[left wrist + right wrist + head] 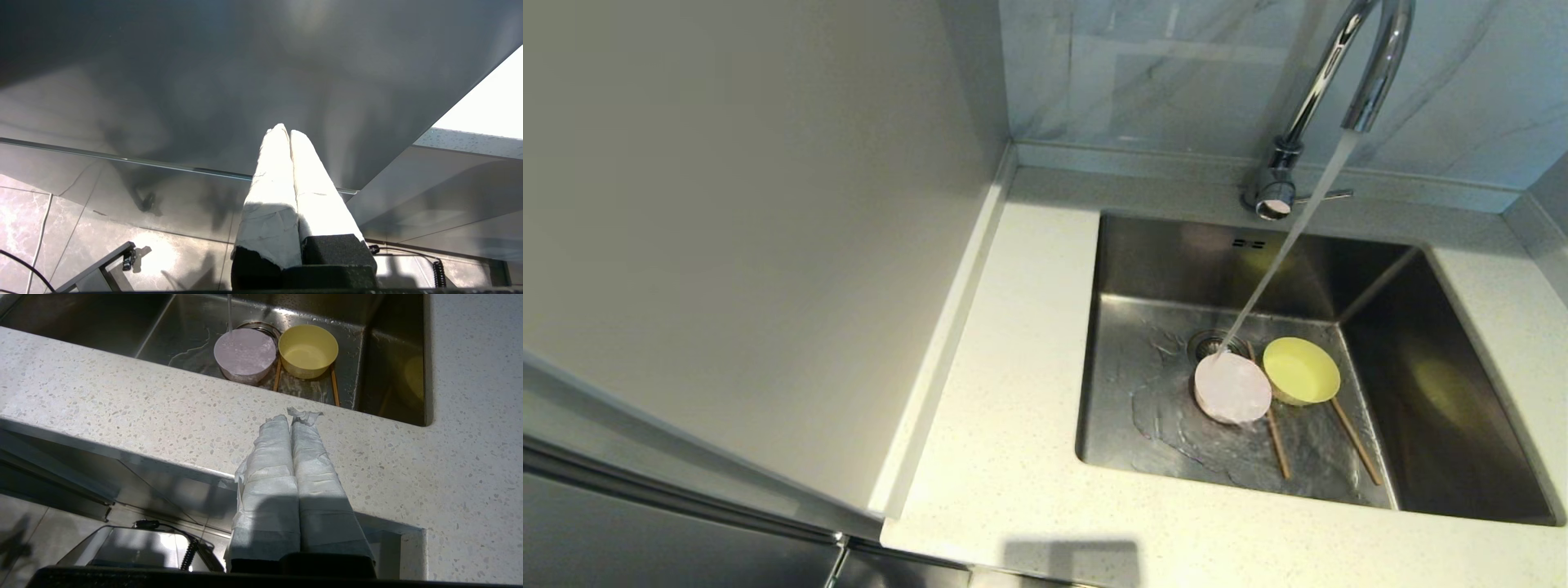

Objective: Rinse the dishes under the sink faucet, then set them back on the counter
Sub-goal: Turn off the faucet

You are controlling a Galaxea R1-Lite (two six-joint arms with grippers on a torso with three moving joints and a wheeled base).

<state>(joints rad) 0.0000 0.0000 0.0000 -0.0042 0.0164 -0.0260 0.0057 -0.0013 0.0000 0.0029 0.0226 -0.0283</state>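
Water runs from the chrome sink faucet point(1339, 90) onto the rim of a pale pink bowl point(1232, 388) point(245, 351) on the floor of the steel sink point(1143, 392). A yellow-green bowl point(1301, 371) point(308, 349) sits beside it, resting on two brown chopsticks point(1356, 441) point(335, 386). Neither gripper shows in the head view. My right gripper point(291, 418), wrapped in white tape, is shut and empty, low in front of the counter point(163, 408) edge. The left gripper point(284, 131) is shut and empty too, down by a grey cabinet front.
A tall pale cabinet side point(727, 204) stands on the left of the counter point(1013, 408). A glossy marbled wall panel point(1160, 73) runs behind the faucet. The drain strainer point(1207, 343) lies just behind the pink bowl.
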